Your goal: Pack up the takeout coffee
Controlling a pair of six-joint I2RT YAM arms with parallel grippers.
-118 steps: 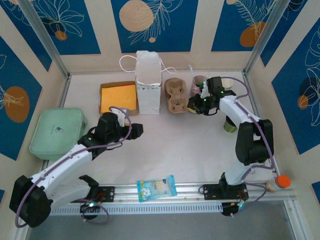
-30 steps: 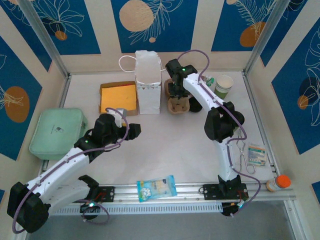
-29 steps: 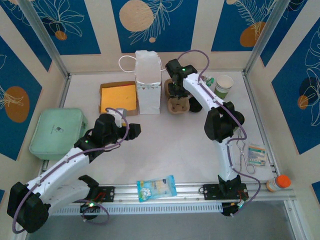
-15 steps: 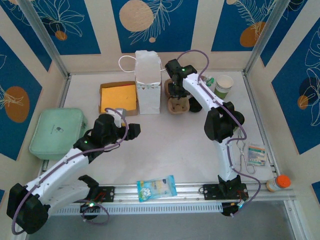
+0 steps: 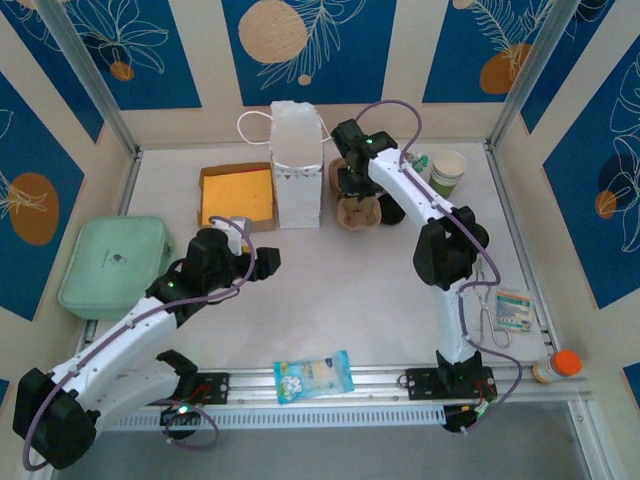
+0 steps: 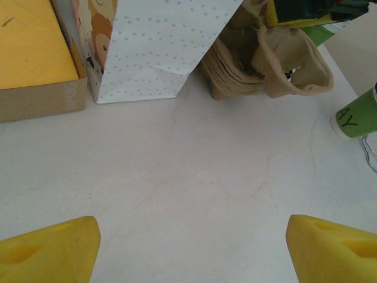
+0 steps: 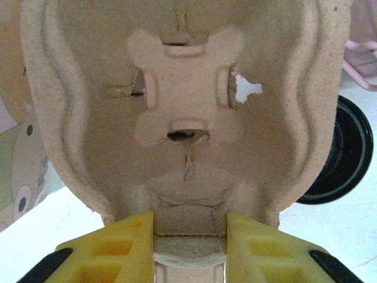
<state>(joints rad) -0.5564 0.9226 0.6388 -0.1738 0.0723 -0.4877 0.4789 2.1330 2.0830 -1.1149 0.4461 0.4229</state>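
The takeout coffee (image 5: 447,172), a paper cup with a white rim and green sides, stands at the back right of the table; its green side (image 6: 358,115) also shows at the right edge of the left wrist view. The brown pulp cup carrier (image 5: 356,210) sits left of it, beside the white bag. My right gripper (image 5: 350,182) is part open at the carrier's middle ridge (image 7: 188,106), one yellow finger on either side (image 7: 189,233). My left gripper (image 5: 262,258) hovers open over bare table (image 6: 191,247), well short of the carrier (image 6: 265,59).
A white paper bag (image 5: 297,165) stands upright just left of the carrier, with an open yellow box (image 5: 237,195) beyond it. A black lid (image 7: 339,153) lies right of the carrier. A green case (image 5: 112,265) is at far left, a snack packet (image 5: 314,375) near the front rail.
My right gripper's fingers have opened a little, astride the carrier's ridge, and the arm has shifted slightly. The left arm has not moved.
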